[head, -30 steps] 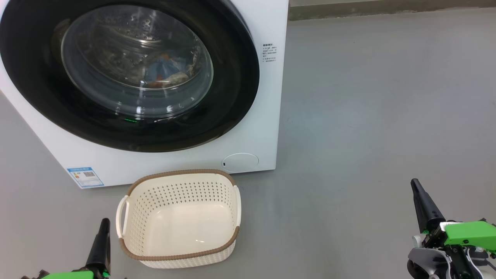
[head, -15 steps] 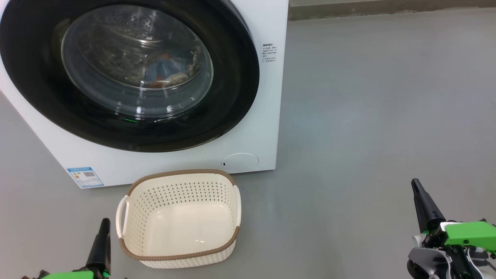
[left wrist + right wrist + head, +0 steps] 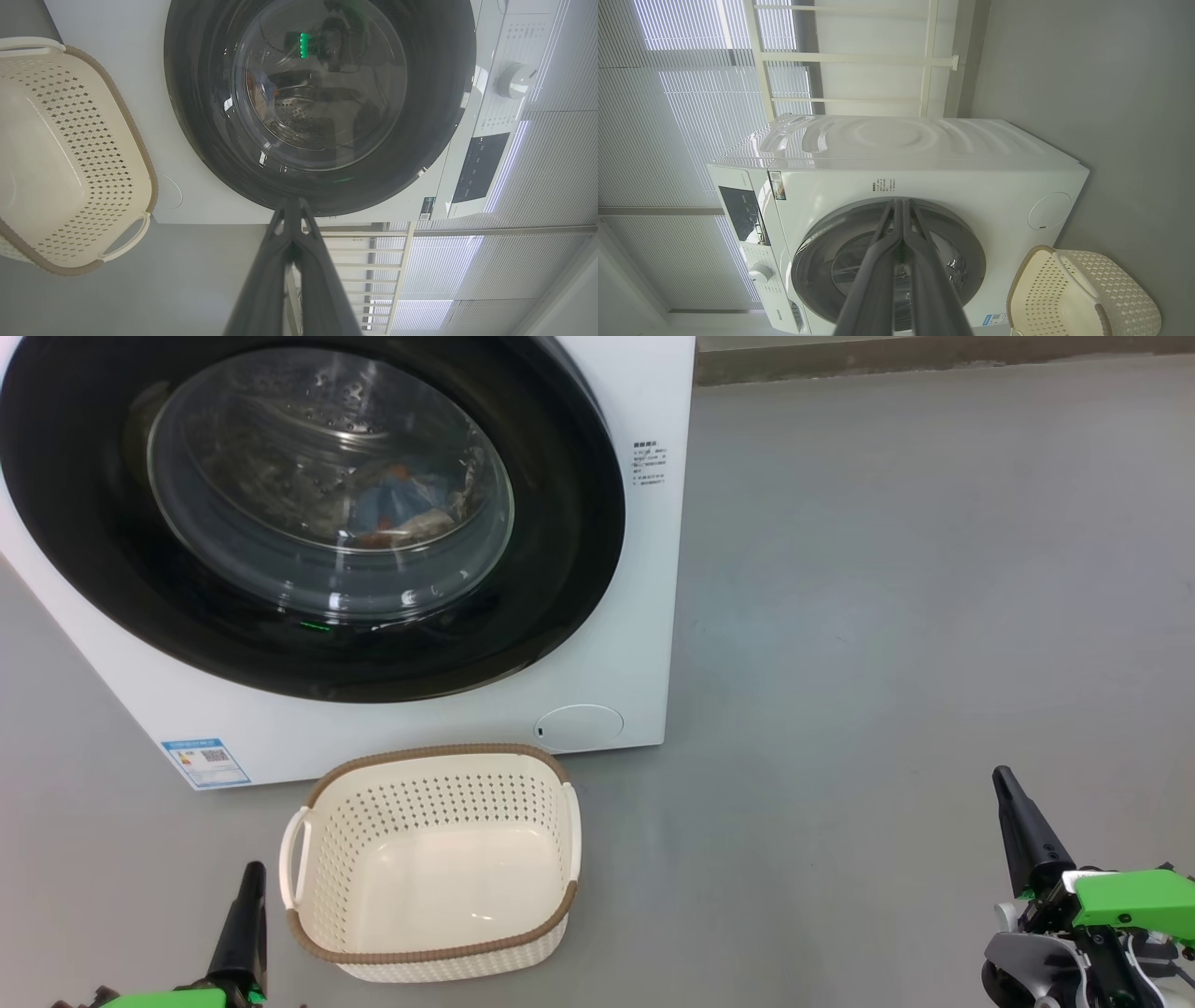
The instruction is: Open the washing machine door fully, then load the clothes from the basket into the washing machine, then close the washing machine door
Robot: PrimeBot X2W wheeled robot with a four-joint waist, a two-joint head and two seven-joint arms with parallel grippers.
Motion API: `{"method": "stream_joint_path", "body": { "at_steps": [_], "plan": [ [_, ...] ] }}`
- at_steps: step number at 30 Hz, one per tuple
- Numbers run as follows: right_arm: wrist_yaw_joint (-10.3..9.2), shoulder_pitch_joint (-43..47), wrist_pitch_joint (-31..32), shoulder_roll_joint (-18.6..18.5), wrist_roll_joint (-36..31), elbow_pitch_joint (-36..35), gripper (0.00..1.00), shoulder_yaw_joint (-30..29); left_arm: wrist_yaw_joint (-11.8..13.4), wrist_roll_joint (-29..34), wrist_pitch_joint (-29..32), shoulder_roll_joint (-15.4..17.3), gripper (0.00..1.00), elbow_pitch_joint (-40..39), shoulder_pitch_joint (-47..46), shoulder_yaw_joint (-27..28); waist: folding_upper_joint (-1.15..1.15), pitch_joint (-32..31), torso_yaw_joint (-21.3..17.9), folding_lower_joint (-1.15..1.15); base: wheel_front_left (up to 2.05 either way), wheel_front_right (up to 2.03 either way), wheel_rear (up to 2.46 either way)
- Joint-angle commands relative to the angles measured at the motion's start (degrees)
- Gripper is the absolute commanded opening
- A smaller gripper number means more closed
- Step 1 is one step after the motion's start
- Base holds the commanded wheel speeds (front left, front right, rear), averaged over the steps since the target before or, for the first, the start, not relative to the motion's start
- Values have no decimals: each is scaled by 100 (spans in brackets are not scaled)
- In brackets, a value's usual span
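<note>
Resting left gripper (image 3: 250, 896): it sits low at 7 o'clock in your head view, just beside the basket's left handle; in its wrist view the two fingers (image 3: 268, 270) are pressed together at the tips, with nothing between them
right gripper (image 3: 1010, 798): it sits low at 4 o'clock, well apart from everything, over bare floor (image 3: 887, 616); its fingers (image 3: 878, 275) are pressed together too, and they hold nothing
washing machine door (image 3: 317, 504): you see it at 11 o'clock, lying flat against the washing machine (image 3: 644, 616), so it looks closed
clothes (image 3: 401, 509): blue and orange cloth shows through the glass, low inside the drum, which is where they belong
basket (image 3: 434, 749): it stands on the floor at 6 o'clock from the door, close in front of the machine, and nothing lies in it; I think it was put that near to make each trip to the drum short
why the arms sit so: I think both are held low and out to the sides so they block neither the door nor your view
how far along: to me all three jobs look done, so you have nothing left to grab
watch out: you cannot tell from here if the door has clicked shut
</note>
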Motion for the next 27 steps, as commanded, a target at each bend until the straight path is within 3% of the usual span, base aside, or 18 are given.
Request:
{"method": "stream_joint_path", "body": {
  "at_steps": [1, 27],
  "plan": [
    [10, -68, 59, -39, 1, -172, 0, 109, -14, -46, 36, 52, 0, -178, -240, 186, 0, 0, 0, 0, 0, 0, 0],
    [10, -69, 71, -29, -12, -172, 0, 95, -14, -46, 36, 52, 0, -178, -240, 185, 0, 0, 0, 0, 0, 0, 0]
  ]
}}
